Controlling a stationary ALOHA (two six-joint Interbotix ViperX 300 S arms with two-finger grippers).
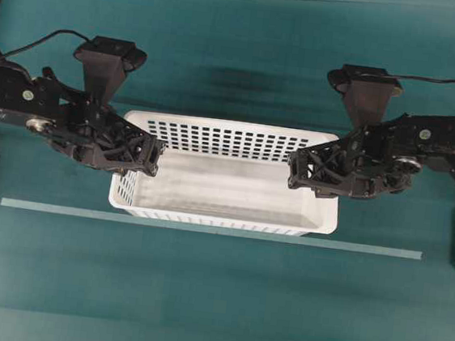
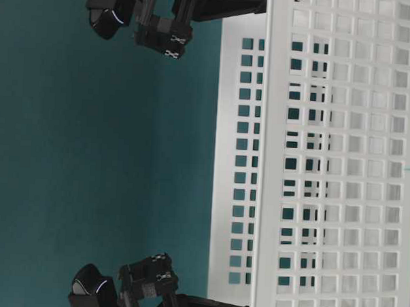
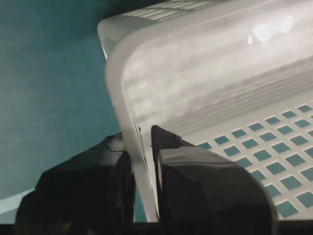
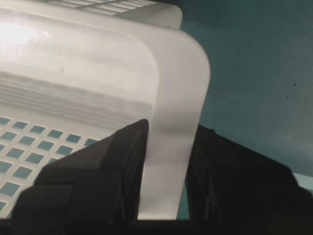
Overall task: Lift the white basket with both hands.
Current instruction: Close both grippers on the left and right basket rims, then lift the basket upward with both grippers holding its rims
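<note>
Overhead exterior: the white basket [image 1: 227,174] sits on the teal table [image 1: 214,299] between my two grippers, left gripper [image 1: 154,156] and right gripper [image 1: 294,171] at its short ends. Left wrist: my fingers [image 3: 195,181] straddle the rim, clenched on it. Right wrist: my fingers [image 4: 98,166] pinch the opposite rim.

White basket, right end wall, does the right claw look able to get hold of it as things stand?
Probably yes. In the right wrist view the right claw straddles the white basket's end wall, one finger inside, one outside, both close against it. Nothing lies between them.
</note>
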